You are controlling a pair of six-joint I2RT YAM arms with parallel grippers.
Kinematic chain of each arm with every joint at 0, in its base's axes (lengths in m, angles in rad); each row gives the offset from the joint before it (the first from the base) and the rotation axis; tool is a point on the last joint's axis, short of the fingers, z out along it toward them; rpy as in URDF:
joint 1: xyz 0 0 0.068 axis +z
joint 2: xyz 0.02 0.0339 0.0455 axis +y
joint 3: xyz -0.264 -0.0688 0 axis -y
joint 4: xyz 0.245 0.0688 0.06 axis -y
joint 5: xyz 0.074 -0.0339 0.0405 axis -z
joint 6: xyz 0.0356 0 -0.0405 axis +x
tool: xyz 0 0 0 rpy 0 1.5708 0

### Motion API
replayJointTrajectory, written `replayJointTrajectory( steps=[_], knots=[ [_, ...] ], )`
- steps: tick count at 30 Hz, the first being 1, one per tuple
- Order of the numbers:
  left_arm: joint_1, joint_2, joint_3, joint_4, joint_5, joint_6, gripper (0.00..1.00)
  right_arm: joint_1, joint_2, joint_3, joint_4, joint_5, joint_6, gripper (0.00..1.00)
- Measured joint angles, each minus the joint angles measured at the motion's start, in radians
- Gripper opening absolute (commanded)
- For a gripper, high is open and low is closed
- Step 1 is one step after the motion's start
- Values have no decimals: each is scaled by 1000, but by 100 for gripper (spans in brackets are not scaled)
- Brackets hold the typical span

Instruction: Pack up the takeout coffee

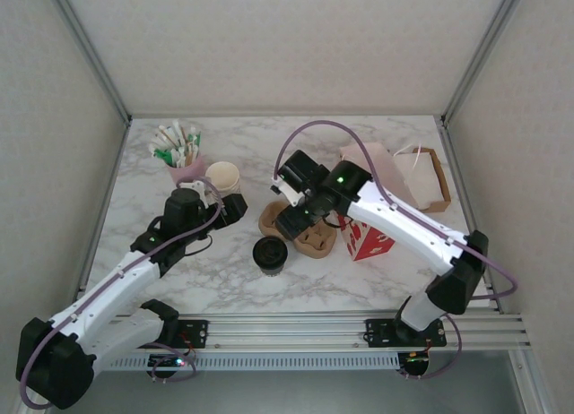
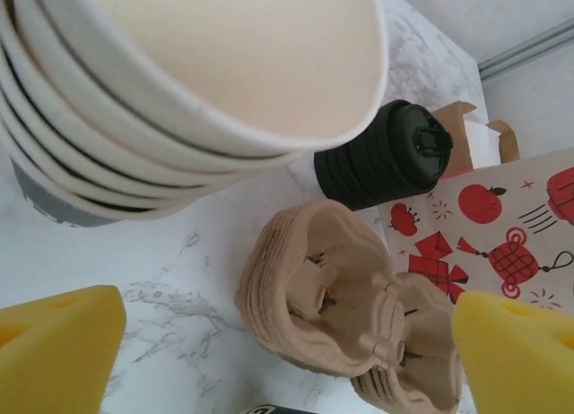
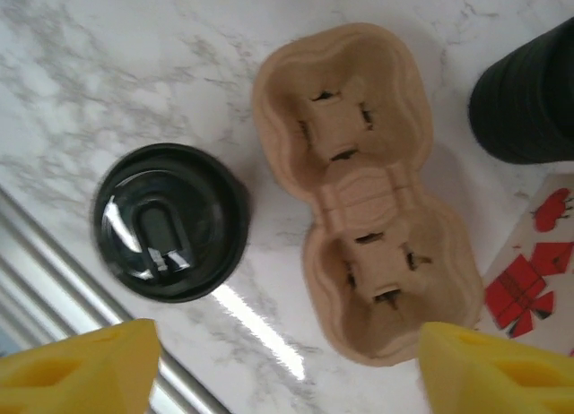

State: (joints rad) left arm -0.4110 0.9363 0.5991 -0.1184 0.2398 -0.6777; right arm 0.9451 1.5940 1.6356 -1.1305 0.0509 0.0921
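1. Jaws: left gripper (image 2: 285,356) is spread wide with nothing between its yellow fingertips. Right gripper (image 3: 287,369) is likewise wide and empty.
2. I see the takeout coffee (image 1: 269,254) upright on the marble table (image 1: 179,262), near the front edge. It is just left of the pulp cup carrier (image 1: 309,237) and not touching it.
3. Right wrist view: both carrier wells are empty.
4. Left wrist view: the stack of cream cups (image 2: 179,73) is close overhead, and the black lid stack (image 2: 381,154) stands beyond the carrier.

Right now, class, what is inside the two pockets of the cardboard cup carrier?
Both pockets of the cup carrier are empty, with only their slit cardboard floors showing. Whatever lies underneath the carrier cannot be seen, because its own body covers it.
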Motion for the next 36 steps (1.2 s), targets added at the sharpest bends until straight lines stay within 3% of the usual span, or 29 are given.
replayJointTrajectory(
  steps=[2, 10, 36],
  knots=[
    [0, -5, -21, 5, 3, -8, 83, -15, 47, 18, -8, 19, 1, 56],
    [-2, -12, -62, 19, 10, -28, 74, -53, 189, 27, -4, 59, -5, 53],
    [-33, 43, -73, 40, 16, -31, 73, -93, 340, -29, 89, 53, -81, 53]
  ],
)
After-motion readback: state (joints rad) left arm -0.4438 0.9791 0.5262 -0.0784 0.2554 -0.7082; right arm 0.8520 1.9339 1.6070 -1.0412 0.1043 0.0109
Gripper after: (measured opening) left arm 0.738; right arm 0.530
